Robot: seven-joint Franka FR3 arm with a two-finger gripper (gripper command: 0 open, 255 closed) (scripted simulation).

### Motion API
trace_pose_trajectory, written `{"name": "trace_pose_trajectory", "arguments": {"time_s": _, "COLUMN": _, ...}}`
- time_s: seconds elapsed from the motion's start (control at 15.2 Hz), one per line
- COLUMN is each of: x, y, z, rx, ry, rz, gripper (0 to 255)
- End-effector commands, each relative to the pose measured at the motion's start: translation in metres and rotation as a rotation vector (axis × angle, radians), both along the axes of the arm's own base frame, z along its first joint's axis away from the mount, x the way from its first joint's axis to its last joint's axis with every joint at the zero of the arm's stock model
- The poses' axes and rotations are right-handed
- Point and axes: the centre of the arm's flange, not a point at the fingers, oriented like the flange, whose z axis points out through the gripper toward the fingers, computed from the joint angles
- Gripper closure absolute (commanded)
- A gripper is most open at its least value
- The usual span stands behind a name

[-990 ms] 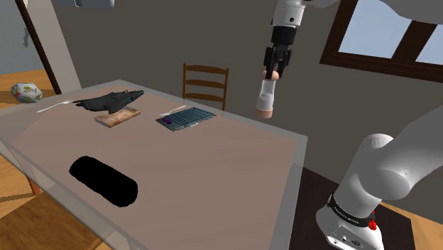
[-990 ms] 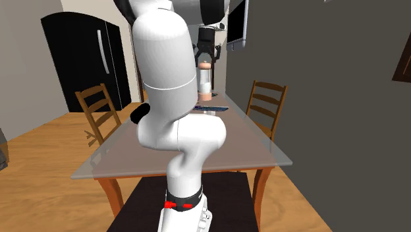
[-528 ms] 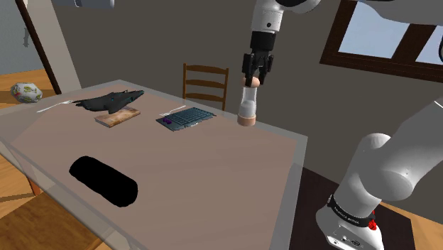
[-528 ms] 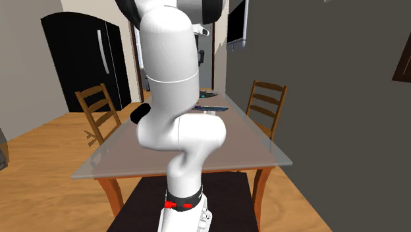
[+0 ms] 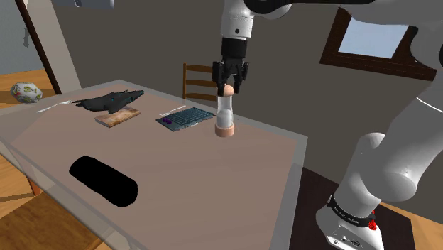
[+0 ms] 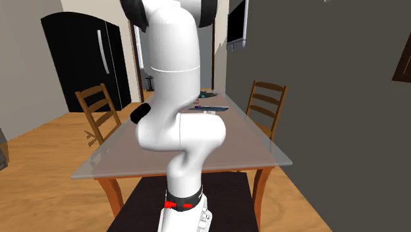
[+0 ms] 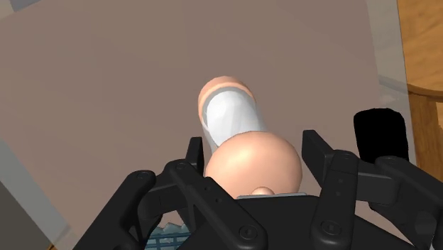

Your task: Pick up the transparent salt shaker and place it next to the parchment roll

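**A:** Status of ur hand?

**B:** My black two-finger gripper (image 5: 228,88) is clamped on the clear salt shaker with peach cap and base (image 5: 226,113), fingers either side of its rounded cap. The shaker hangs upright over the far right part of the brown table (image 5: 213,177), just right of the dark teal keypad (image 5: 186,117). Can't tell how much gap is under the base.

**A:** How'll it handle?

**B:** Prob light & rigid. Walls look slick, and it's breakable if glass, so no hard set-down. The cap's round, so it could swivel or slip w/ a fast swing. A grip on the body would be steadier, imo.

**A:** Target?

**B:** The black cylinder lying on its side (image 5: 104,180) at near left, which I take for the parchment roll. It's well apart from the shaker. Needs a slow carry across, then lower just beside it.
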Motion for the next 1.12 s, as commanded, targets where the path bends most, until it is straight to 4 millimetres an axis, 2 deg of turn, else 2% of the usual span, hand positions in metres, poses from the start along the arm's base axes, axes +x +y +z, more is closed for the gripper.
{"name": "trace_pose_trajectory", "arguments": {"time_s": 0.0, "x": 0.011, "y": 0.023, "z": -0.004, "rx": 0.001, "ry": -0.001, "rz": -0.001, "gripper": 255}}
{"name": "trace_pose_trajectory", "arguments": {"time_s": 1.06, "x": 0.087, "y": 0.216, "z": -0.044, "rx": 0.001, "ry": -0.001, "rz": -0.001, "gripper": 255}}
